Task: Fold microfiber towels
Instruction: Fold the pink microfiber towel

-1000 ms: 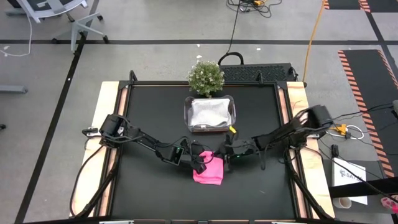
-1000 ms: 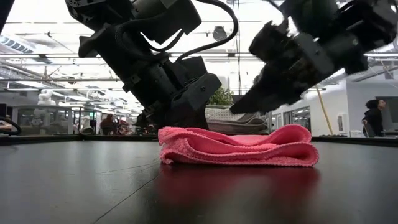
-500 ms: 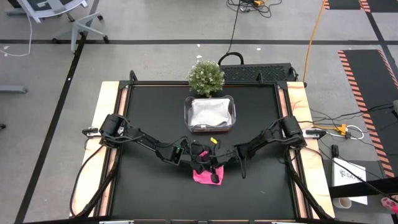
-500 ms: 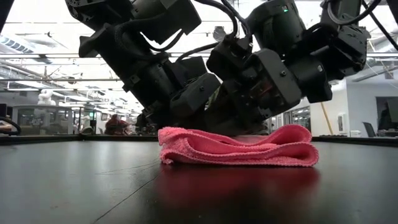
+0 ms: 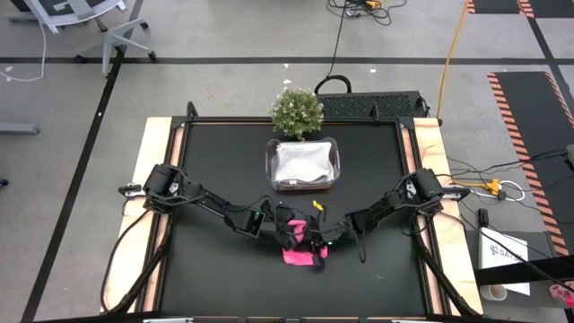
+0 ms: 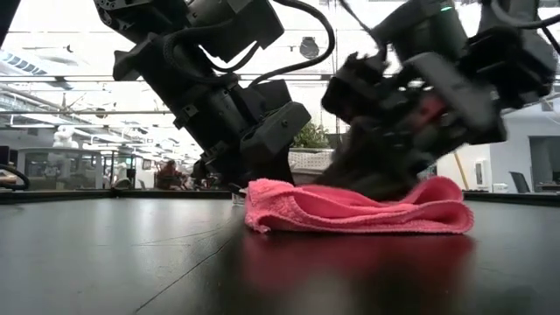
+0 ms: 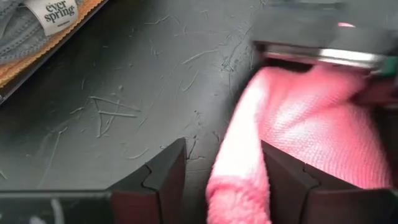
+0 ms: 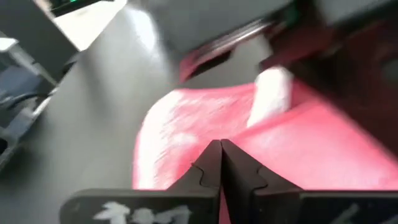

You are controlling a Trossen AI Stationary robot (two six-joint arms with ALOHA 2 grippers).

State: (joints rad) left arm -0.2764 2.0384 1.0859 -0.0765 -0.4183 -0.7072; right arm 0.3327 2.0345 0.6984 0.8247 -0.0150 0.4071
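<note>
Pink towel [image 5: 303,255]: lay folded on the black table [image 5: 215,179], a little in front of its middle.
Left gripper [image 7: 224,177]: fingers apart, straddling the towel's edge.
Right gripper [image 8: 221,163]: fingers together, pressed on the towel.

Two dark, near-black arms are seen, each built from slim links joined by blocky housings. On the left arm [image 5: 193,197] a boxy joint is set near the table's nine-o'clock edge, and a small green light is lit on a housing further along. The right arm [image 5: 395,205] is shaped alike, with a rounded joint block toward three o'clock; a yellow tag is fixed near its wrist. Black cables are looped over the housings in the low view. The left fingers [image 7: 163,174] are angular, matte dark plates with a stepped notch along the inner edge. The right fingers [image 8: 211,168] are cut with the same notched profile.
</note>
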